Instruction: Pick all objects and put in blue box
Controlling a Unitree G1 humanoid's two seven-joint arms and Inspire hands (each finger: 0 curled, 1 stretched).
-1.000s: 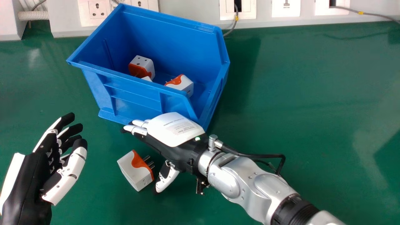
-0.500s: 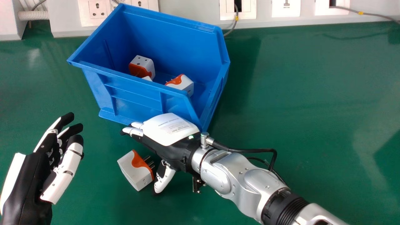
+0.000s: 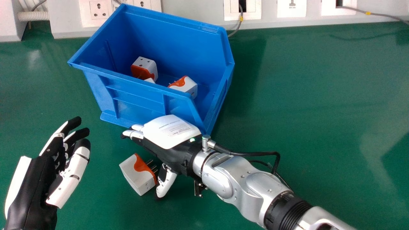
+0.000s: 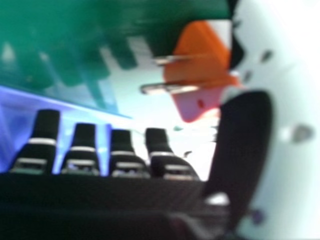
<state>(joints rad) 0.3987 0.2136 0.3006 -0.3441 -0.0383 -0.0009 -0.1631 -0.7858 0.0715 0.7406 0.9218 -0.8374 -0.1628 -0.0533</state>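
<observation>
The table (image 3: 303, 95) is being used to hold up the blue box (image 3: 134, 102). The right hand (image 3: 172, 131) is being held by the box, its fingers (image 3: 137, 134) wide and gripping nothing. The left hand (image 3: 32, 191) is being held at the left. Two plugs (image 3: 148, 67) and a white bit (image 3: 149, 80) are being held in the box. One plug (image 3: 137, 177) is being left for last, on the table near the right thumb.
</observation>
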